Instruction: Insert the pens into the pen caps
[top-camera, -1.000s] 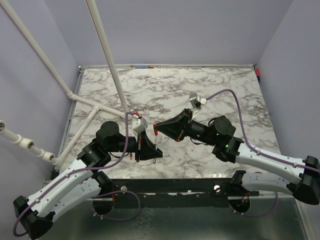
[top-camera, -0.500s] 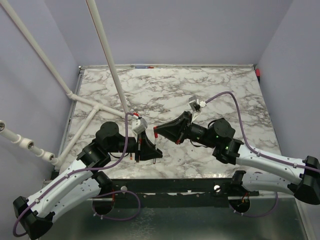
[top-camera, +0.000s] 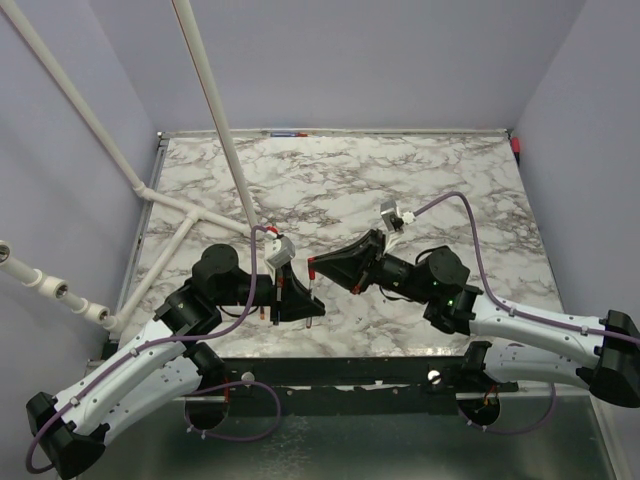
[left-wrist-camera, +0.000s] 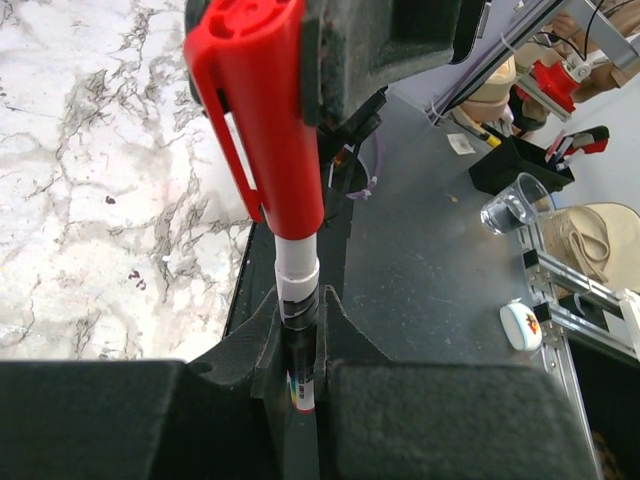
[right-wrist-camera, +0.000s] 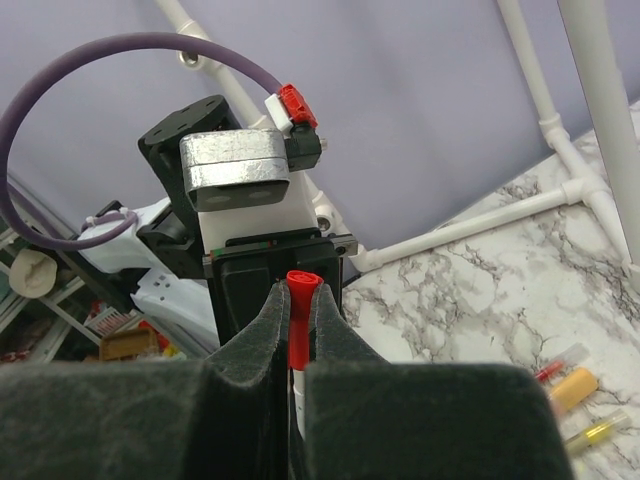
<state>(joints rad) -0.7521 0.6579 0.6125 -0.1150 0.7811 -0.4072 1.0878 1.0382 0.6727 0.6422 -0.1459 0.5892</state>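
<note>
My left gripper (left-wrist-camera: 300, 305) is shut on a pen (left-wrist-camera: 298, 275) with a whitish barrel and holds it upright above the table's near edge. A red pen cap (left-wrist-camera: 265, 130) with a clip sits over the pen's upper end. My right gripper (right-wrist-camera: 298, 300) is shut on that cap (right-wrist-camera: 300, 285), and the white barrel (right-wrist-camera: 300, 395) shows below it between the fingers. In the top view the two grippers meet at the table's front middle, right gripper (top-camera: 316, 266) over left gripper (top-camera: 314, 306). How far the cap is seated on the pen I cannot tell.
Loose on the marble in the right wrist view lie a yellow-orange stubby piece (right-wrist-camera: 572, 390), a thin red-tipped piece (right-wrist-camera: 555, 368) and a yellow pen (right-wrist-camera: 598, 432). White pipes (top-camera: 215, 110) cross the table's left side. The metal front rail (top-camera: 380, 370) runs below the grippers.
My right gripper has moved with the red cap slightly toward the front, closer onto the left gripper's pen. The left arm has stayed still.
</note>
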